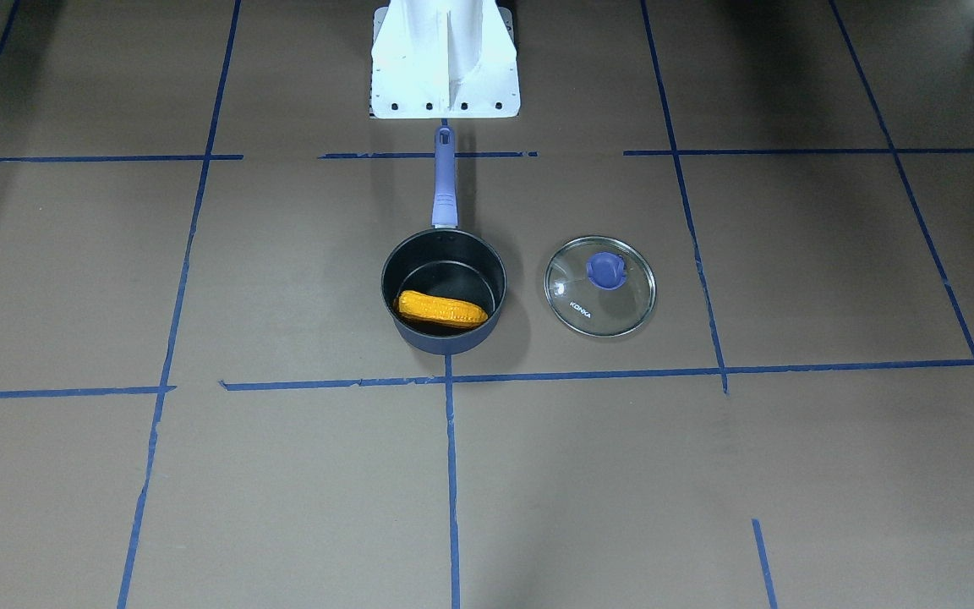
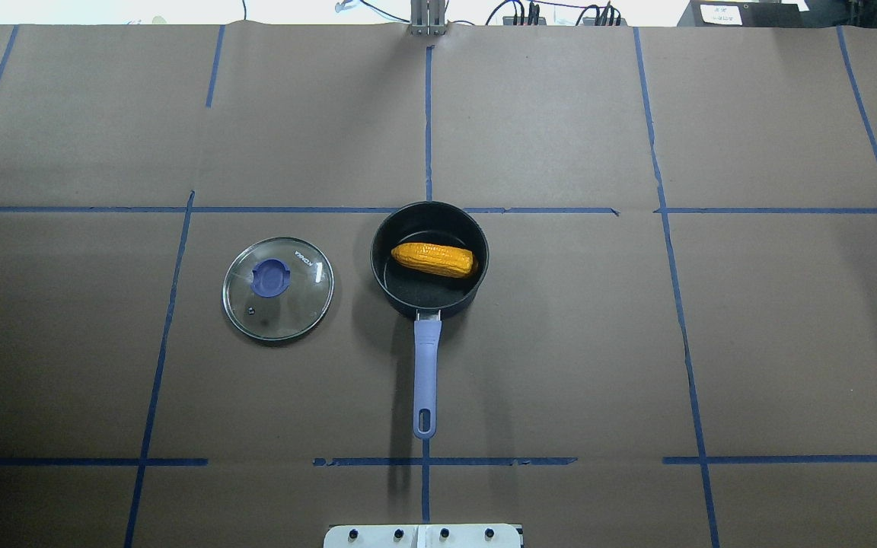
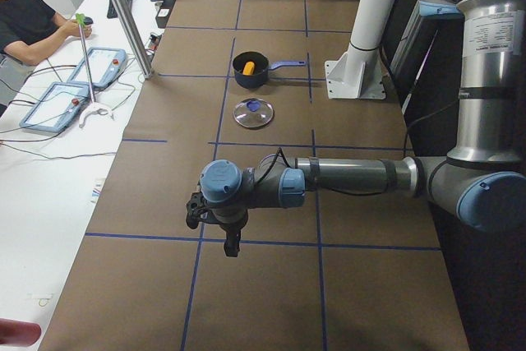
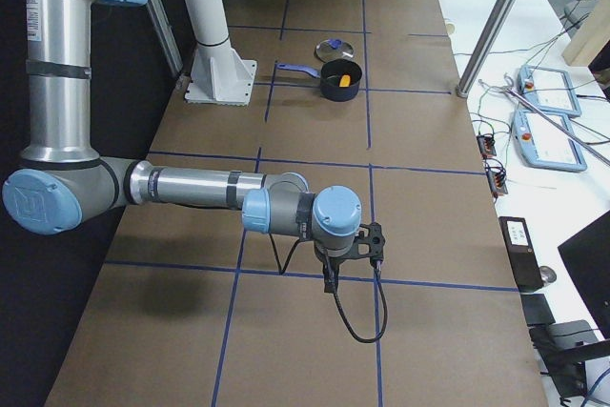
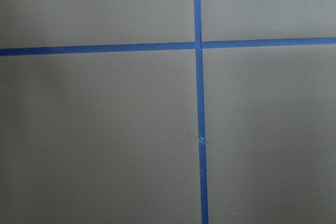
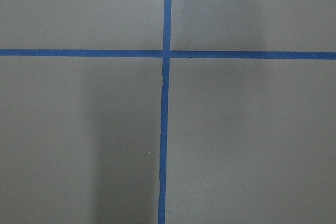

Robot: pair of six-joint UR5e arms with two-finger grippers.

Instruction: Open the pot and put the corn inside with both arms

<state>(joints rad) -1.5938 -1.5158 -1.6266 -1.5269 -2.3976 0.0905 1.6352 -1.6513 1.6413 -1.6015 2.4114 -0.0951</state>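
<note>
The dark navy pot stands open at mid-table, its purple-blue handle pointing toward the robot's base. The orange-yellow corn lies inside the pot, as the overhead view also shows. The glass lid lies flat on the table beside the pot, on the robot's left. Both arms are far from the pot, at the table's ends. My left gripper hangs over the table in the exterior left view, and my right gripper in the exterior right view. I cannot tell whether either is open or shut. Both wrist views show only brown paper and blue tape.
The white base stand is just behind the pot's handle. A metal post stands at the table's far edge. A seated operator and teach pendants are on the white side table beyond it.
</note>
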